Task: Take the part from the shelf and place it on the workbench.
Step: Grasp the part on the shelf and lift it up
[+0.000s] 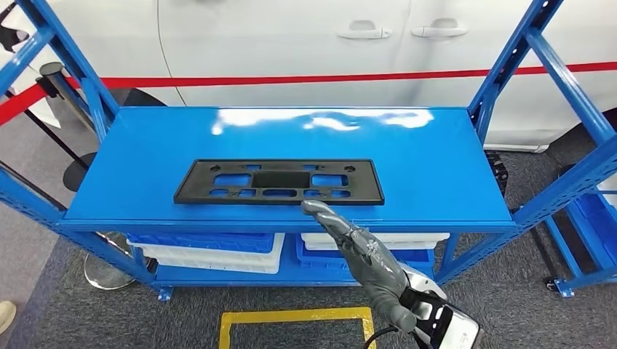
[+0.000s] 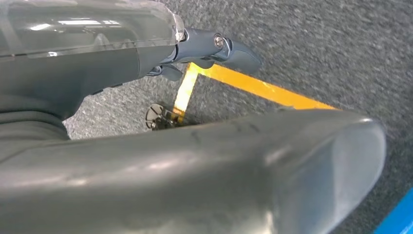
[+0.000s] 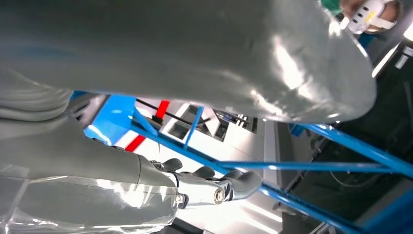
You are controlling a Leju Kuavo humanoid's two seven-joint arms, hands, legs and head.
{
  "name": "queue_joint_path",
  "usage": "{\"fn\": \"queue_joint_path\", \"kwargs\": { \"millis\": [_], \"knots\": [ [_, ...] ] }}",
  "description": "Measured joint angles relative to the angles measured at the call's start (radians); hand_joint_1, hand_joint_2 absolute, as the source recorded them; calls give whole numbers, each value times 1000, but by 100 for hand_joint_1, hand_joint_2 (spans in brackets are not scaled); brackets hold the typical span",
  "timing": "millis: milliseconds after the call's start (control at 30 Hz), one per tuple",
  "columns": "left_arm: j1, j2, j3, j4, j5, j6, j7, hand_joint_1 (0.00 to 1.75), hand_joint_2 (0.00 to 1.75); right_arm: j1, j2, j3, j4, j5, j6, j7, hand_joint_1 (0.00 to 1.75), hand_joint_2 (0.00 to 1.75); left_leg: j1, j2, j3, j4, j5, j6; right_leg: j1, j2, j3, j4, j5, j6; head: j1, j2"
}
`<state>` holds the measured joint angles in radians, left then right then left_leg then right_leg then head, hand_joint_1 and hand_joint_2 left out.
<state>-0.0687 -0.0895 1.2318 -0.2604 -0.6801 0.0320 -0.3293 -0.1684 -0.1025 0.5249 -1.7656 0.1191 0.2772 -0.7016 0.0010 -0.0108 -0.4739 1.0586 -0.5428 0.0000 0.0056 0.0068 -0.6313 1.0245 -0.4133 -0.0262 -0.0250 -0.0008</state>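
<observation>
Grey fingers (image 1: 320,211) of the right hand (image 1: 364,254) are seen stretched out straight and close together, with nothing held, their tips at the front edge of the shelf (image 1: 436,167) and just short of the part (image 1: 280,182). Whether the tips touch the edge cannot be told. In the right wrist view the same hand (image 3: 204,187) is shown with fingers extended and the thumb apart, blue frame bars crossing behind it.

The part, a flat black plate with cut-out openings, is laid lengthwise on the blue top shelf, close to its front edge and roughly centred between the sides. Bare blue surface is left on both sides of it and behind it up to the rear edge. Slanted blue uprights are set at the shelf's corners.

The left hand (image 2: 214,48) is seen in the left wrist view hanging over grey carpet, fingers extended, nothing held, with a yellow line (image 2: 253,85) on the floor beyond.

Blue and white bins (image 1: 211,251) are stored on the lower shelf. A white car (image 1: 305,51) is parked behind.
</observation>
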Motion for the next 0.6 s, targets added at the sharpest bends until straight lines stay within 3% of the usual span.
{"fn": "queue_joint_path", "kwargs": {
  "millis": [67, 133, 167, 200, 233, 267, 300, 333, 367, 400, 500, 533, 600],
  "knots": [
    [-5, 1, 0, 0, -4, 4, 2, 0, 0, -3, 7, 0, 3, 1, 11, 14, 0, 0, 3, 2, -52, 93, -24, -6, -3, -2, 25, -12, -7, -8, -1, 0],
    [-6, 0, 0, 0, -11, 16, 8, 0, 0, -5, 14, -1, 9, -2, 23, 39, 0, 0, 7, 3, -133, 197, -76, -16, -4, -2, 39, -15, -22, -11, -2, 0],
    [-5, 0, 0, 0, -15, 24, 10, 0, 0, -4, 16, -1, 13, -5, 27, 51, 0, 0, 9, 3, -163, 221, -96, -22, -4, 0, 47, -15, -30, -10, -3, 0],
    [-3, 1, 0, 0, -19, 30, 13, 0, 0, -3, 18, -2, 20, -13, 33, 62, 0, 0, 10, 3, -180, 215, -94, -25, -5, 1, 58, -15, -39, -8, -3, 0],
    [-2, 1, 0, 0, -23, 35, 16, 0, 0, -2, 19, -2, 29, -25, 41, 73, 0, 0, 11, 4, -182, 181, -66, -26, -6, 2, 70, -14, -49, -6, -3, 0],
    [-1, 1, 0, 0, -28, 38, 18, 0, 0, -1, 20, -3, 40, -38, 49, 81, 0, 0, 12, 4, -173, 123, -13, -25, -7, 2, 82, -14, -59, -2, -2, 0],
    [0, 1, 0, 0, -31, 39, 20, 0, 0, 0, 20, -3, 54, -51, 59, 88, 0, 44, 12, 4, -163, 63, 42, -23, -7, 2, 93, -11, -68, 2, -2, 0],
    [1, 1, -1, 0, -36, 41, 22, 0, 0, 1, 20, -3, 70, -62, 67, 92, 0, 87, 11, 4, -156, 16, 78, -18, -7, 3, 99, -8, -76, 7, -2, 0],
    [2, 0, -1, 0, -40, 43, 25, 0, 0, 2, 21, -2, 85, -68, 74, 93, 0, 131, 9, 5, -151, -12, 104, -12, -6, 4, 100, -5, -83, 13, -3, 0],
    [3, 0, -2, 0, -44, 46, 27, 0, 0, 2, 21, -2, 102, -72, 79, 92, 0, 175, 7, 5, -151, -20, 109, -4, -6, 5, 101, -3, -88, 19, -3, 0],
    [6, 0, -4, 1, -54, 54, 34, 0, 0, -1, 22, 8, 153, -74, 85, 90, 0, 175, 8, 5, -144, -25, 116, 15, -6, 4, 100, 6, -107, 35, -2, 0],
    [5, -1, -5, 0, -55, 55, 35, 0, 0, -4, 23, 14, 172, -71, 85, 90, 0, 175, 9, 5, -141, -29, 116, 20, -7, 2, 89, 30, -122, 40, -1, 0],
    [5, -2, -5, 0, -59, 56, 35, 0, 0, -10, 26, 28, 215, -60, 83, 89, 0, 175, 9, 5, -136, -32, 113, 28, -10, -1, 34, 136, -173, 49, 1, 0]
  ]
}}
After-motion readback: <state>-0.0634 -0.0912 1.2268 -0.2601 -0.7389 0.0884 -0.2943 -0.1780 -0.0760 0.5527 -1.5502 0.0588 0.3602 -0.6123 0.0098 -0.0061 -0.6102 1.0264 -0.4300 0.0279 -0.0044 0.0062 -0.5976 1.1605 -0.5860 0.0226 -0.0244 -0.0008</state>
